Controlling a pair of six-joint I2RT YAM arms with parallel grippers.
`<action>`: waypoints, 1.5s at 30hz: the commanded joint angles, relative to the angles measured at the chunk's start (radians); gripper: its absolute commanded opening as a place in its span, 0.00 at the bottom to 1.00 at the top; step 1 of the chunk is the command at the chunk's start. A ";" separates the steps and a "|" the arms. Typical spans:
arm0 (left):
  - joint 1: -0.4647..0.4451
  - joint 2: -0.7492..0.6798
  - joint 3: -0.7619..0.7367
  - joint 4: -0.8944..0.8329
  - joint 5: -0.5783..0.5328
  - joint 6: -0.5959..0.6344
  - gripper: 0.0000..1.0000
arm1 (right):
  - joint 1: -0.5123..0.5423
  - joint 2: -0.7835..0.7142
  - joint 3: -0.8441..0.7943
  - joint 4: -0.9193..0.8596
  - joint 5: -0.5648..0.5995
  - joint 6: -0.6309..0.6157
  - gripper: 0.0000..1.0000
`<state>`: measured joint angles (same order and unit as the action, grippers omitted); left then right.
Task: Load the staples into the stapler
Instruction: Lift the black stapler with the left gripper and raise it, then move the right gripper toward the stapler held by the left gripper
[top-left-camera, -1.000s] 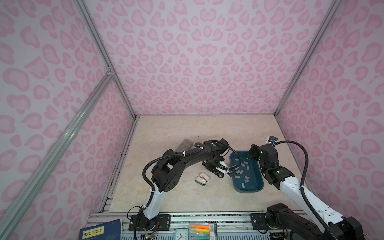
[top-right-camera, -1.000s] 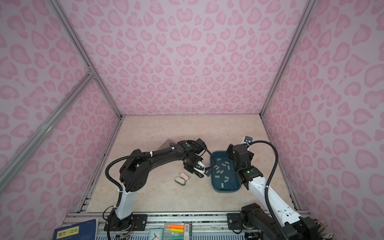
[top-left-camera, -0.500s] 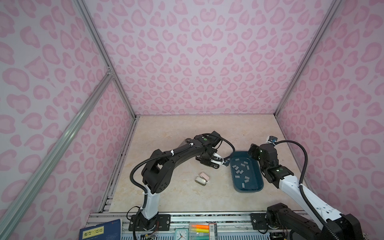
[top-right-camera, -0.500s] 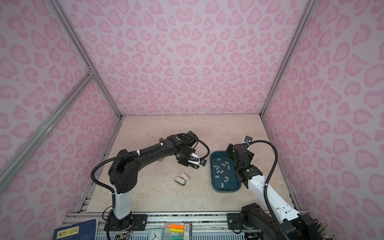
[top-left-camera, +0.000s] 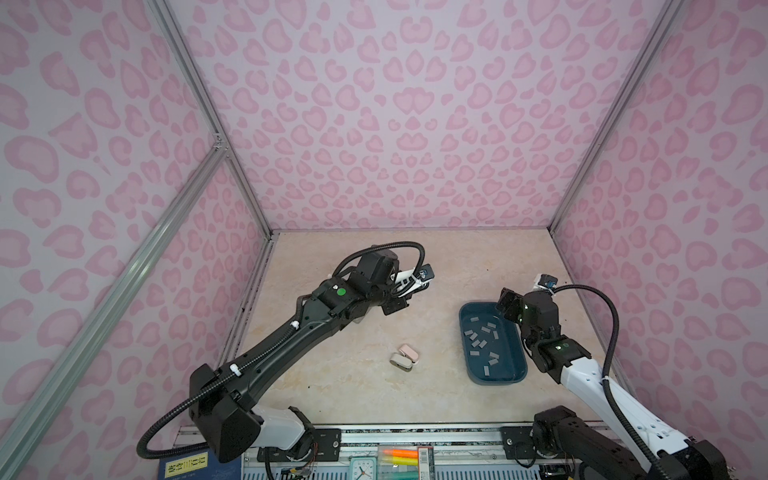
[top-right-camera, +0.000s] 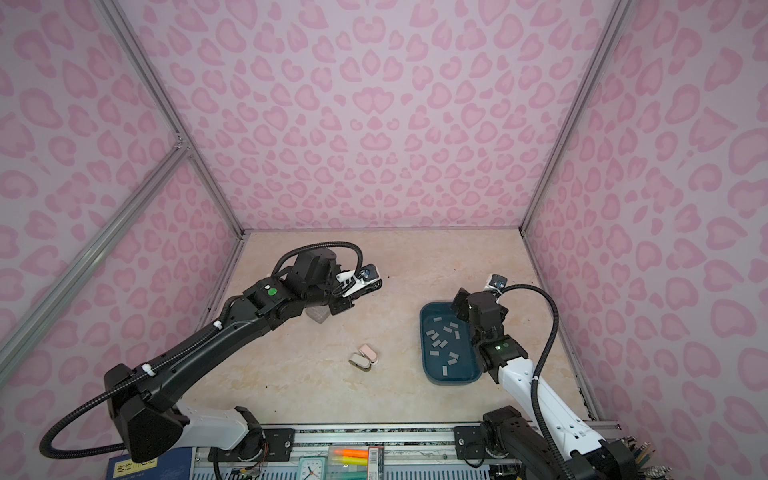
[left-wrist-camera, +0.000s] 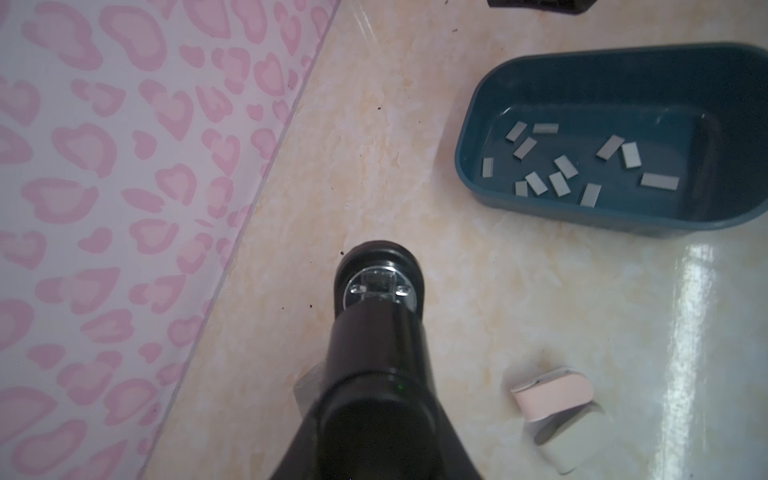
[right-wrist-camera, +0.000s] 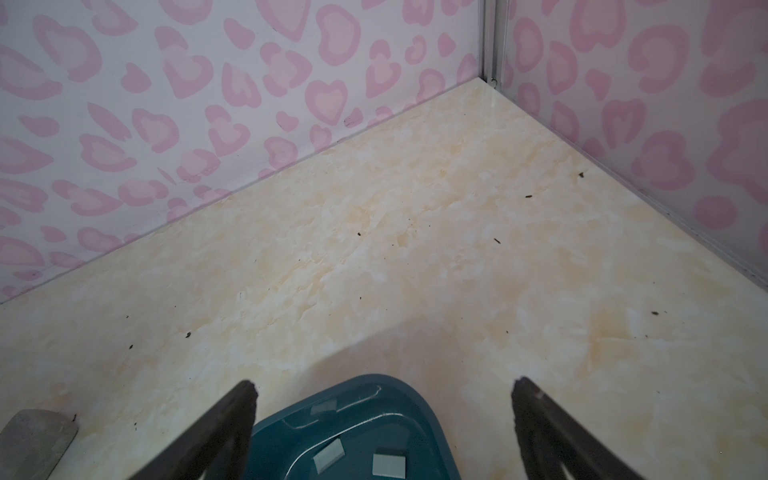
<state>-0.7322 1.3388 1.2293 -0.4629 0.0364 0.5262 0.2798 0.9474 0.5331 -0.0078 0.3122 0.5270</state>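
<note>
Two arms work on the beige marble table (top-left-camera: 457, 257). The left gripper (top-left-camera: 395, 307) is near the middle of the table, a little to the left, and it pinches one black stapler (left-wrist-camera: 376, 332). In the left wrist view the stapler stands out from between the fingers, off the table, with a small metal plate at its free end. The fingers themselves I cannot separate from the black body. Just beside it on the left, partly under the arm, lies one grey block (top-right-camera: 318, 316).

The right gripper (right-wrist-camera: 384, 384) hangs over the far end of one dark teal tray (left-wrist-camera: 540, 210), which stands on the right side of the table. Its two fingers (right-wrist-camera: 224, 424) are spread wide, and the far rim of the tray shows between them.

The staples (left-wrist-camera: 565, 166) lie loose on the floor of the tray. In the left wrist view I count twelve strips. They are short, flat and silver-grey, they point in different directions, and a few lie close together. They are well apart from the stapler. The right wrist view shows only two of them.

Between the left arm and the tray, on the near side, lie two small pieces that touch each other: one pink piece (top-left-camera: 409, 352) and one pale grey piece (top-left-camera: 400, 360).
</note>
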 joint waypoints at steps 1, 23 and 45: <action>0.008 -0.090 -0.164 0.272 -0.078 -0.230 0.04 | 0.006 0.010 0.005 0.021 -0.015 -0.025 0.93; 0.025 -0.229 -0.631 0.700 0.008 -0.340 0.04 | 0.264 0.347 0.184 0.183 -0.058 -0.161 0.87; 0.031 -0.202 -0.568 0.572 0.105 -0.230 0.04 | 0.336 0.281 0.315 0.003 -0.262 -0.147 0.80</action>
<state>-0.7040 1.1282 0.6491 0.0929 0.1562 0.2653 0.6067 1.2274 0.8433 0.1093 0.0448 0.3580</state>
